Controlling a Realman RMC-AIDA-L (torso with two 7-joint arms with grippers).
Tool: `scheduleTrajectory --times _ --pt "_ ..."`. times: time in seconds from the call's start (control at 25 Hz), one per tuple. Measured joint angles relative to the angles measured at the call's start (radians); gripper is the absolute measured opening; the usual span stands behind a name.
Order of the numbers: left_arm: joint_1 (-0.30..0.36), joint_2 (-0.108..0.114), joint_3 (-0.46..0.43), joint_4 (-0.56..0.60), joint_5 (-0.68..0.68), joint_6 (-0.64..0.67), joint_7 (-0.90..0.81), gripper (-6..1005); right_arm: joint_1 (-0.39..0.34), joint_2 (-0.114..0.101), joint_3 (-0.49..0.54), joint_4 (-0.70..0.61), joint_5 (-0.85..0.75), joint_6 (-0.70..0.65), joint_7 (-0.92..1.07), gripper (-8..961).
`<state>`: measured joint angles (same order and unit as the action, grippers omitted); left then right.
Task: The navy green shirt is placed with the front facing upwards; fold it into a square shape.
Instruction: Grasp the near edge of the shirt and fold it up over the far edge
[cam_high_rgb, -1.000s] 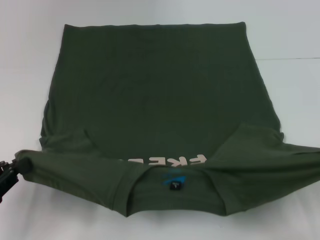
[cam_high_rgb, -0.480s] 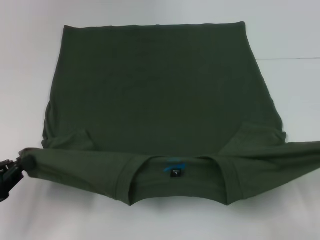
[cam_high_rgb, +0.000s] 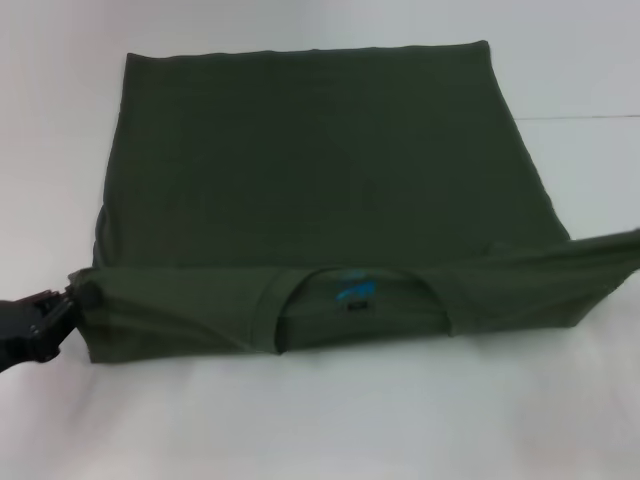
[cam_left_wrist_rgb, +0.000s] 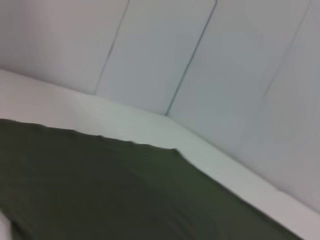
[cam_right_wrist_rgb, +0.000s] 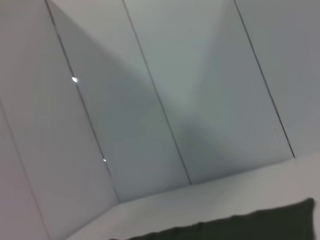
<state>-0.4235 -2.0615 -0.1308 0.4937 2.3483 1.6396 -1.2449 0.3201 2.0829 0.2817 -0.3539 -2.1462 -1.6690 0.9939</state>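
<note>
The left gripper (cam_high_rgb: 62, 305) has its fingers pinched together on the near left corner of the navy green shirt (cam_high_rgb: 320, 170), right where the folded band ends. The black body of that gripper sticks out past the shirt's left edge, low over the white counter (cam_high_rgb: 320, 420).

The right gripper isn't in the head view at all, so can't tell what its fingers are doing. The shirt's near right corner is pulled taut and lifted off toward the right edge of the frame.

The shirt itself lies spread flat on the counter, hem at the far side. The collar end is folded over onto the shirt's body as 1 band along the near edge, plain back side up. The round collar (cam_high_rgb: 360, 290) sits in the middle of that band, with the small blue label (cam_high_rgb: 355, 293) showing inside it.

Both wrist views just catch a dark green edge of the shirt against the counter and the pale panelled wall (cam_right_wrist_rgb: 165, 100) behind.
</note>
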Motion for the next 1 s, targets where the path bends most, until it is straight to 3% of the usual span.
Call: scheduleTrajectory --times 0.6,1.0 --pt "-0.151 -0.012 0.001 -0.079 -0.073 -0.302 0.08 47 0.198 0.001 0.0 0.032 0.001 0.314 0.024 37" --pt "-0.273 -0.032 0.004 -0.094 -0.119 -0.54 0.123 47 0.335 -0.011 -0.019 0.033 0.039 0.528 0.036 39"
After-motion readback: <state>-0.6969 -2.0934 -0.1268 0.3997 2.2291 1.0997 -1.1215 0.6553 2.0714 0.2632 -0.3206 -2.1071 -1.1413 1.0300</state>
